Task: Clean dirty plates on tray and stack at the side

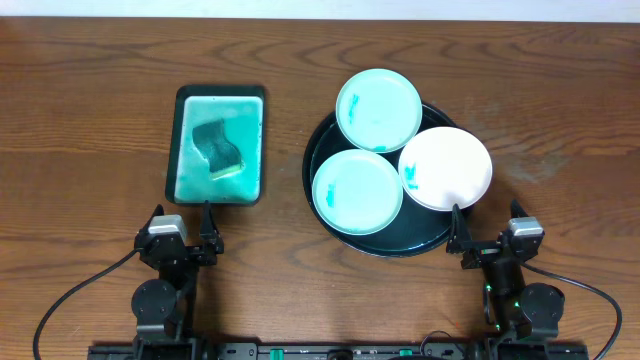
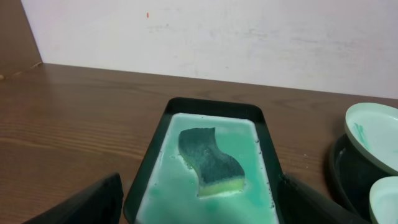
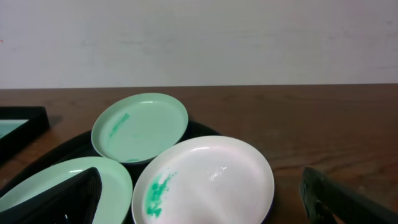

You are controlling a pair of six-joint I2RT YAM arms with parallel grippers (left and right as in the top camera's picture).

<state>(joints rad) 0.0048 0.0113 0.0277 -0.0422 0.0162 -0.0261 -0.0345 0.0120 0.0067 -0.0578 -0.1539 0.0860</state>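
Three small round plates rest on the large round black tray [image 1: 330,215]. The far plate [image 1: 378,109] and the near-left plate [image 1: 357,192] are pale green with small teal smears. The right plate [image 1: 446,167] is mostly white with a teal smear at its left edge; it also shows in the right wrist view [image 3: 211,180], with the far plate [image 3: 140,127] behind it. My left gripper [image 1: 187,232] is open and empty, just short of the rectangular tray. My right gripper [image 1: 488,238] is open and empty, just in front of the white plate.
A rectangular black tray [image 1: 220,100] of teal liquid holds a dark green and yellow sponge [image 1: 216,150], also in the left wrist view [image 2: 210,162]. Bare wood tabletop [image 1: 90,120] lies left, and more of it [image 1: 570,120] right of the round tray.
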